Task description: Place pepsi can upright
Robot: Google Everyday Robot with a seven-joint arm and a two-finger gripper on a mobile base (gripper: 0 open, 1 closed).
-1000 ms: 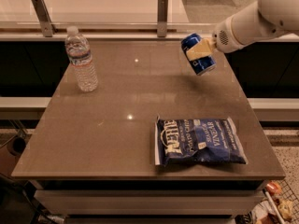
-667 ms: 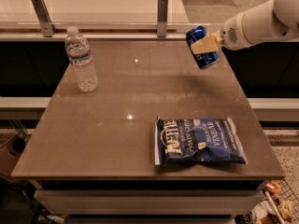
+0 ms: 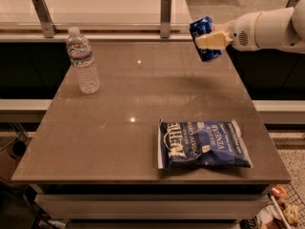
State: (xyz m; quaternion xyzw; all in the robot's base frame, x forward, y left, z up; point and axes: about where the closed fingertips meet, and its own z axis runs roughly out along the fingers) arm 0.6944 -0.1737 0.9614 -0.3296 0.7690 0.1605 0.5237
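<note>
Above the far right corner of the table (image 3: 119,128), the gripper (image 3: 208,42) holds the pepsi can (image 3: 202,26) off the surface. Its cream-coloured fingers (image 3: 213,40) are clamped across the middle of the can's side, so the pincer is closed on the can and nothing else. The can is tilted rather than upright: its top end leans toward the table's far left, and its lower end points down toward the table's right edge. No part of the can touches the tabletop. The white arm (image 3: 269,28) reaches in from beyond the table's right side, level with its far edge.

On the table's far left part stands a clear water bottle (image 3: 83,61), upright with its cap on, well apart from the can. Near the table's front edge, right of centre, a dark-blue chip bag (image 3: 202,144) lies flat with its printed face up and its long side running along the front edge. It rests well apart from both the bottle and the held can.

Behind the table's far edge runs a low rail with two metal posts (image 3: 166,15), one toward the left and one near the middle.
</note>
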